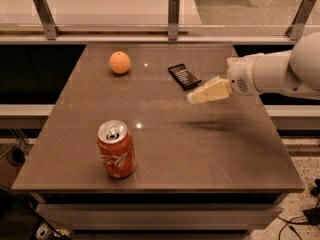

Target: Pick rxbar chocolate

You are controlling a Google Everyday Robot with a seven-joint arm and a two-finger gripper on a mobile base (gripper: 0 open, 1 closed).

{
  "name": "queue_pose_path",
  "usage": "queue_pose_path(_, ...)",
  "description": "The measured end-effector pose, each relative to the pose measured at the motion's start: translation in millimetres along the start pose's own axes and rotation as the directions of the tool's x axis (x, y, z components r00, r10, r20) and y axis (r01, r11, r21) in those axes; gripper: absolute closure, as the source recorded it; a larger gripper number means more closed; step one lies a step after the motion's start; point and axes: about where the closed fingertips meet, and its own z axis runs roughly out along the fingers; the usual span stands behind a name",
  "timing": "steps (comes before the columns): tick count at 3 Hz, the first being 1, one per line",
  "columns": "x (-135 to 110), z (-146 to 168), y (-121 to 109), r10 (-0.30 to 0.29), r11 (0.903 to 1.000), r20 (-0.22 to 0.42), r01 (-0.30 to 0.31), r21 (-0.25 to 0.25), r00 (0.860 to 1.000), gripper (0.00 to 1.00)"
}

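Note:
The rxbar chocolate [184, 76] is a small flat black wrapped bar with faint pale print. It lies on the brown table [165, 149] toward the back, right of centre. My gripper [192, 98] comes in from the right on a white arm, its cream-coloured fingers pointing left. It hovers above the table just in front of and slightly right of the bar, apart from it. Nothing is held in it.
An orange [120, 62] sits at the back left of the table. A red soda can [116, 149] stands upright near the front left. A glass railing with metal posts [173, 18] runs behind the table. The table's right edge lies under my arm.

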Motion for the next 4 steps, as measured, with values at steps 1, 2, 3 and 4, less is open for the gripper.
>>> queue_pose_path(1,-9,23,-10,0.070,0.9974,0.064,-0.071,0.014,0.995,0.00)
queue_pose_path(2,-23,45,-13,0.122,0.9922,0.102,-0.124,0.013,0.987,0.00)
queue_pose_path(3,-37,71,-12,0.166,0.9859,0.111,-0.168,0.000,0.980,0.00)
queue_pose_path(4,-37,71,-12,0.166,0.9859,0.111,-0.167,0.000,0.980,0.00)
